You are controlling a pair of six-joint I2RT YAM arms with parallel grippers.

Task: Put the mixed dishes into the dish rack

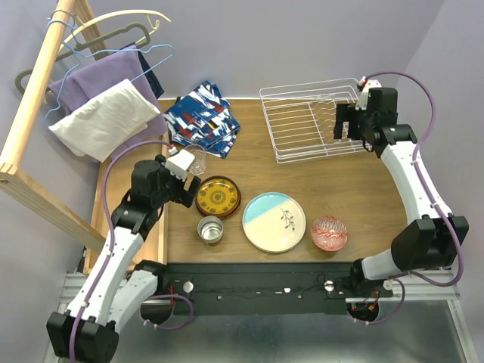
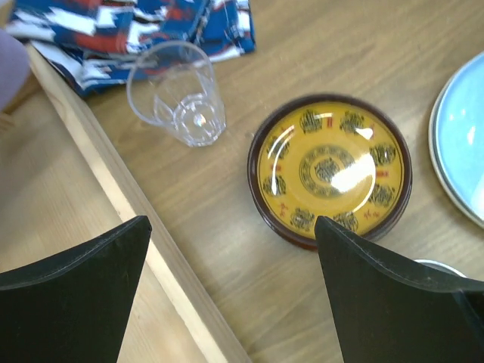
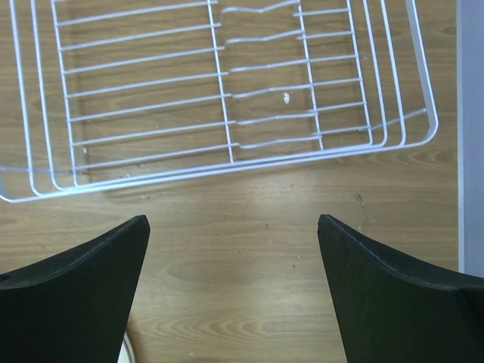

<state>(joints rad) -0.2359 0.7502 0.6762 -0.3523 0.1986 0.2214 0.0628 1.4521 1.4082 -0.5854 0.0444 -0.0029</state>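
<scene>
Hovering: left tool [image 2: 231,227] wide beside patterned plate [image 2: 330,170] | right tool [image 3: 231,223] wide near dish rack [image 3: 224,113]

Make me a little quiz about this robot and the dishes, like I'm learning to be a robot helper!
1. True or false: the dish rack already has a dish in it.
2. How many dishes sit on the table outside the rack?
3. Fill in the gap: the left end effector and the right end effector are both ____ and hold nothing.

Key
1. False. It holds no dishes.
2. Five: the glass, the yellow plate, the steel cup, the blue plate and the red bowl.
3. Open.
</scene>
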